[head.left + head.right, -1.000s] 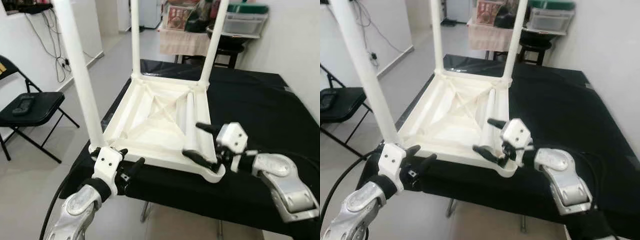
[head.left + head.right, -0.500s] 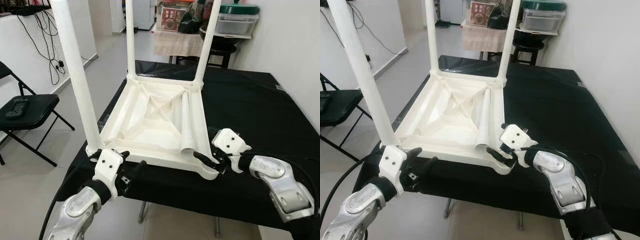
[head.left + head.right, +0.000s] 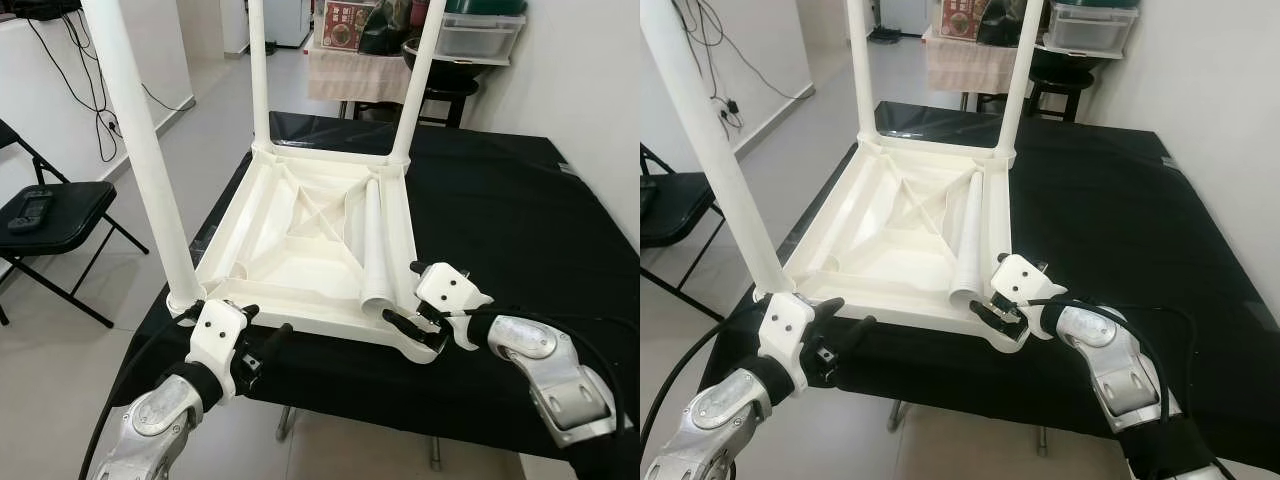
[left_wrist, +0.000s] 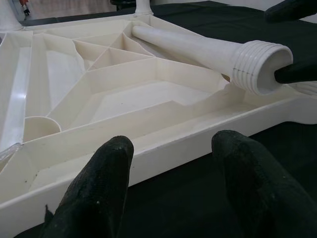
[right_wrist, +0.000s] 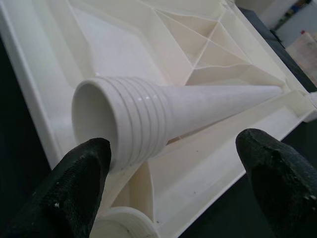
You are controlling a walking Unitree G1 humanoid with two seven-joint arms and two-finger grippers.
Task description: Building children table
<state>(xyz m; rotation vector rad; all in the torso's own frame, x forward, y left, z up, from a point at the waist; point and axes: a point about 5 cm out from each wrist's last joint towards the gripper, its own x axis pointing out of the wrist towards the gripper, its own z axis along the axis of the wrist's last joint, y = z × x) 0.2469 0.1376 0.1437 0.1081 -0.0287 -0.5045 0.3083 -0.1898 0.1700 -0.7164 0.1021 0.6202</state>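
Observation:
The white children's table top (image 3: 300, 318) lies upside-down on a black-covered table (image 3: 520, 230). Three white legs stand in its corners: near left (image 3: 140, 150), far left (image 3: 259, 70), far right (image 3: 418, 80). A loose leg (image 3: 373, 240) lies inside the top along its right side, threaded end toward me. My right gripper (image 3: 400, 295) is open, one finger at the mouth of that threaded end (image 5: 124, 124), the other out to its right. A round socket (image 5: 124, 223) sits just below, at the near right corner. My left gripper (image 3: 265, 322) is open at the front edge, near the left corner.
A black folding chair (image 3: 50, 215) with a small device on it stands on the floor to the left. Behind the table are a dark stool (image 3: 445, 95) and a shelf with boxes. A white wall runs along the right.
My right gripper has come down from above the near right corner and now has one finger at the mouth of the loose leg's threaded end. The left gripper has stayed put. The camera view shifted slightly.

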